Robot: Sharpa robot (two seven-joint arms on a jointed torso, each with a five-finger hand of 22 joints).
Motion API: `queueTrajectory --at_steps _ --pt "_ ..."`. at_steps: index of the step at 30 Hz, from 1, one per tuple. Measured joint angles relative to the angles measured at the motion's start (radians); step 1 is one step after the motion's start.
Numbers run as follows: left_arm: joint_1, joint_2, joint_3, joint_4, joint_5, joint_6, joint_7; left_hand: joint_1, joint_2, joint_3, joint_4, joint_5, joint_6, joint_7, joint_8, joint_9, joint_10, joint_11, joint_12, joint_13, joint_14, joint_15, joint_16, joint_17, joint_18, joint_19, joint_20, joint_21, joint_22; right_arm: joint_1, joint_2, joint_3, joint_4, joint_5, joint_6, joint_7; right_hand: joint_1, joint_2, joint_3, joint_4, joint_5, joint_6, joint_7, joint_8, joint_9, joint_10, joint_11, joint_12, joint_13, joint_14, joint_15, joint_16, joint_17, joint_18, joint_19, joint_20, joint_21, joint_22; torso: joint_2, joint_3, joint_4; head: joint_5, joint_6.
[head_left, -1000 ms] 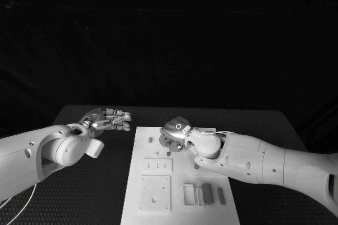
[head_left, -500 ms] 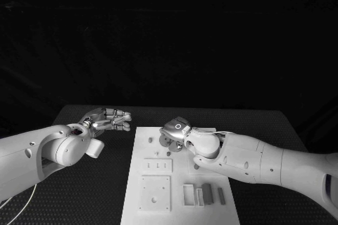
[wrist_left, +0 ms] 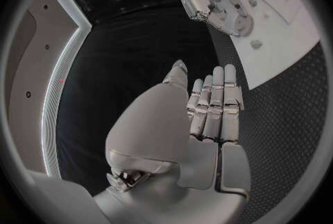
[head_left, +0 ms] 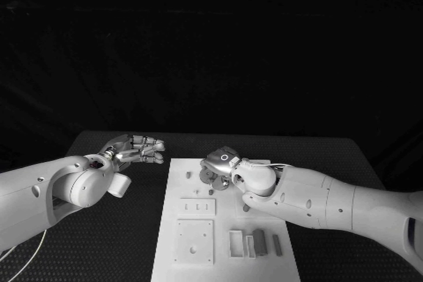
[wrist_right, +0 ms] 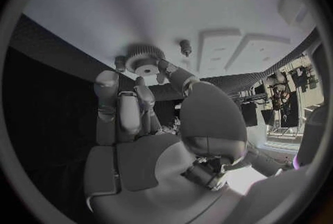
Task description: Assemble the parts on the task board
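White task board [head_left: 181, 187] flat on the black surface [head_left: 326, 153], long and narrow, with raised square plates and slotted holders. Toothed grey gear [wrist_right: 146, 60] standing on the board's far half, small pegs just beside it. Right hand [head_left: 220, 169] over that gear, fingers [wrist_right: 125, 110] touching it. Left hand [head_left: 137, 148] off the board's left edge, fingers [wrist_left: 216, 103] pressed together and curled, holding nothing.

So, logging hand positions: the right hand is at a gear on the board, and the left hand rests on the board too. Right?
Not quite. The left hand is off the board, over the black table beside it, holding nothing, as the head view shows. The right hand is indeed at the gear.
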Motion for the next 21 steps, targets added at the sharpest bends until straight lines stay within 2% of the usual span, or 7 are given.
queueTrajectory --at_steps 2,7,9,12,14,15,21 --pt "0.000 -0.001 0.000 0.000 0.000 0.000 0.000 0.000 0.000 0.000 0.000 0.000 0.000 0.000 0.000 0.000 0.000 0.000 0.000 0.000 0.000 0.000 0.000 0.001 -0.004 0.000 0.000 0.000 0.000 0.000 -0.002 0.000 -0.003 0.022 0.008 0.005 0.008 0.009 0.000 0.000 0.000 -0.022 0.001 -0.009 -0.005 -0.011 0.000 -0.002 -0.005 0.000 0.000 0.000 0.000 0.000 0.002 0.001 0.000 0.000 0.000 0.0000 0.0003 0.000 0.000" --pt "0.000 -0.002 0.000 0.000 0.000 0.000 0.000 0.000 0.000 0.000 0.000 0.000 0.000 0.000 0.000 0.000 0.000 0.000 0.000 0.000 0.000 0.000 0.000 0.001 -0.004 0.000 0.000 0.000 0.000 0.002 -0.004 0.002 -0.006 0.072 0.027 0.015 0.009 0.009 0.000 0.000 0.000 -0.029 0.001 -0.012 -0.008 -0.011 0.000 -0.003 -0.006 0.000 0.000 0.000 0.000 0.000 0.003 0.000 0.000 0.000 0.000 0.0004 -0.0001 0.000 -0.002" --pt "0.000 -0.001 0.000 0.001 0.000 0.000 -0.001 0.000 0.000 0.000 0.000 0.000 0.000 0.000 0.000 -0.001 0.000 0.000 0.000 0.000 0.000 0.000 0.000 0.001 -0.004 0.000 0.000 0.000 0.000 0.002 -0.005 0.002 -0.009 0.094 0.036 0.020 0.019 0.034 -0.001 -0.001 0.000 -0.049 0.003 -0.022 -0.010 -0.027 0.002 -0.012 -0.014 -0.005 0.005 0.000 -0.006 0.000 0.003 0.000 -0.005 0.000 0.000 0.0009 -0.0001 0.000 -0.002" --pt "0.000 -0.001 0.000 0.002 0.000 0.001 -0.001 0.000 0.000 0.000 0.000 0.000 0.000 0.000 0.000 -0.001 0.000 0.000 0.000 -0.001 0.000 0.000 0.000 0.001 -0.004 0.000 0.000 0.000 0.000 0.002 -0.014 0.001 -0.009 0.125 0.043 0.025 0.019 0.089 -0.015 -0.025 0.000 -0.054 0.005 -0.026 -0.013 -0.032 0.007 -0.015 -0.015 -0.008 0.008 -0.004 -0.007 0.000 0.003 0.000 -0.005 0.000 0.000 0.0011 -0.0006 0.000 -0.002" --pt "0.000 -0.002 0.000 0.002 0.000 0.001 -0.001 0.000 0.000 0.000 0.000 0.000 0.000 0.000 0.000 -0.001 0.000 0.000 0.000 -0.001 0.000 0.000 0.000 0.001 -0.004 0.000 0.000 0.000 0.000 0.002 -0.019 0.002 -0.011 0.141 0.047 0.027 0.017 0.101 -0.019 -0.028 0.000 -0.055 0.006 -0.017 -0.010 -0.032 0.007 -0.015 -0.015 -0.008 0.008 -0.004 -0.007 0.000 0.003 0.000 -0.005 0.000 0.000 0.0011 -0.0006 0.000 -0.002" --pt "0.000 -0.003 0.000 0.002 0.000 0.001 -0.001 0.000 0.000 0.000 0.000 0.000 0.000 0.000 0.000 -0.001 0.000 0.000 0.000 -0.001 0.000 0.000 0.000 0.002 -0.005 0.000 0.000 0.000 0.000 0.003 -0.021 0.002 -0.014 0.153 0.050 0.029 0.016 0.119 -0.019 -0.028 0.000 -0.053 0.004 -0.014 -0.005 -0.032 0.007 -0.015 -0.015 -0.008 0.008 -0.004 -0.007 0.000 0.003 0.001 -0.005 0.000 0.000 0.0011 -0.0006 0.000 -0.002" --pt "0.000 -0.005 0.000 0.001 0.000 0.001 -0.002 0.000 0.000 0.000 0.000 0.000 0.000 0.000 0.000 -0.001 0.000 0.000 0.000 -0.001 0.000 0.000 0.000 0.002 -0.005 0.000 0.000 0.000 0.000 0.007 -0.020 0.005 -0.024 0.210 0.063 0.043 0.000 0.181 -0.023 -0.038 0.000 -0.046 -0.002 -0.005 -0.003 -0.037 0.012 -0.015 -0.014 -0.012 0.012 -0.004 -0.007 0.000 -0.008 0.003 -0.005 0.000 0.000 0.0011 -0.0006 0.000 -0.003"
